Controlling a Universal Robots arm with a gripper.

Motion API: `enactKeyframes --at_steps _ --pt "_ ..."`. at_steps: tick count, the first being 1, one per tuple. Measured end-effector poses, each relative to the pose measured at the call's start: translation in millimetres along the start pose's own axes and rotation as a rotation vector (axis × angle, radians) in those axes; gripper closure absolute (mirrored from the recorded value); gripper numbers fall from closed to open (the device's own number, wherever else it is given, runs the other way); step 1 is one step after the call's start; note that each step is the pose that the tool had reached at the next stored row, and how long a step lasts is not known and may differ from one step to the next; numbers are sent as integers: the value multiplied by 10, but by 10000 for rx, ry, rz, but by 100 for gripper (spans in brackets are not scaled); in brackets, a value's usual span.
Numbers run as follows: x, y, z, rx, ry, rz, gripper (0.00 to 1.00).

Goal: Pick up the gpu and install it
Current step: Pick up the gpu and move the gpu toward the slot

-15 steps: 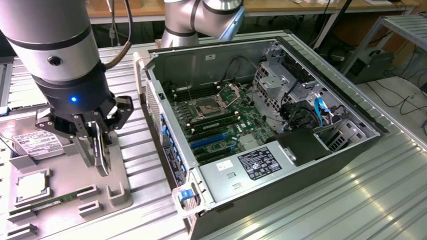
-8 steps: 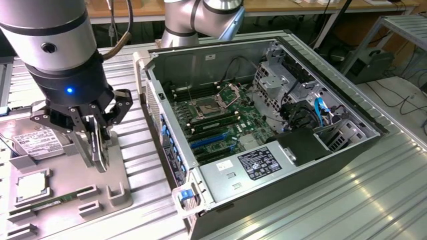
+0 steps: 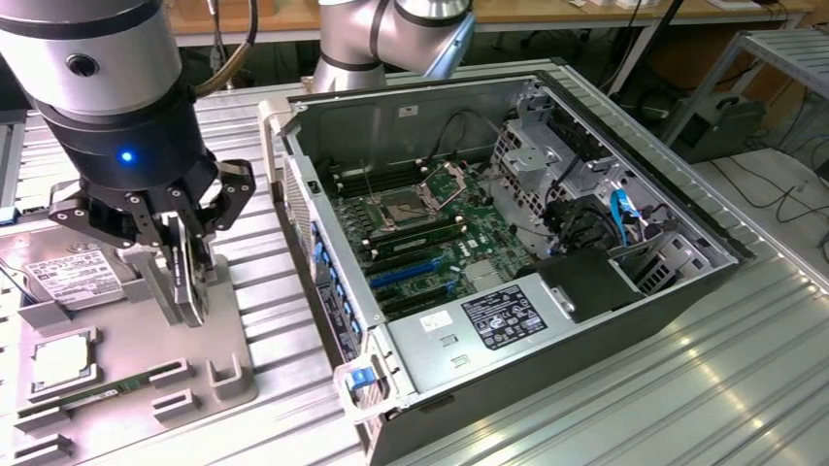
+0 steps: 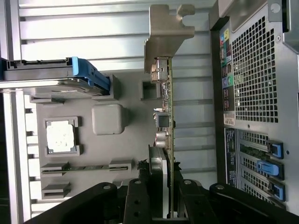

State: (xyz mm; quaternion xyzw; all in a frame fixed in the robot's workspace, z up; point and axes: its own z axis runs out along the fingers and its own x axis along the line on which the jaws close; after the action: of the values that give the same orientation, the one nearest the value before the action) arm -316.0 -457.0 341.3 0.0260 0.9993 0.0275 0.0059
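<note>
The arm (image 3: pixel 104 87) hangs over the gray fixture tray (image 3: pixel 223 335), which lies on the slatted metal desk (image 3: pixel 674 388) just beside the open computer case (image 3: pixel 428 349), on the exterior view's left of it. The claw (image 3: pixel 188 267) points down and is clamped on the gpu (image 3: pixel 190 293), one finger on each face. The card stands on edge, upright, between the fingers. From here I cannot tell whether its lower edge touches the tray surface. In the wrist view the gpu (image 4: pixel 169 116) shows edge-on, running straight out from the claw (image 4: pixel 161 179). Its silver end bracket (image 4: pixel 166 37) sits at the far end, over the desk (image 4: pixel 93 42) past the tray (image 4: pixel 126 149). The perforated rear panel of the case (image 4: pixel 257 93) runs alongside the card, near but apart from it. On the tray, farther from the case than the gpu, sit a hard drive (image 3: pixel 58 275) with a white label, a square processor chip (image 3: pixel 61 359) in its recess and a thin memory stick (image 3: pixel 97 396) in a narrow holder. The wrist view shows the same hard drive (image 4: pixel 51 77), chip (image 4: pixel 60 136) and memory stick (image 4: pixel 79 168). The case lies on its side with the panel off, exposing the green motherboard (image 3: pixel 428 233). Blue expansion slots (image 3: pixel 402 275) sit on the board near the rear wall of the case.
</note>
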Motion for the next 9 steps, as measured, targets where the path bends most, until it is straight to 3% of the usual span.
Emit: enactKeyframes --at_steps 3,9 --pt "-1 1 -30 0 0 1 72" --pt "-2 10 -193 0 0 2 72"
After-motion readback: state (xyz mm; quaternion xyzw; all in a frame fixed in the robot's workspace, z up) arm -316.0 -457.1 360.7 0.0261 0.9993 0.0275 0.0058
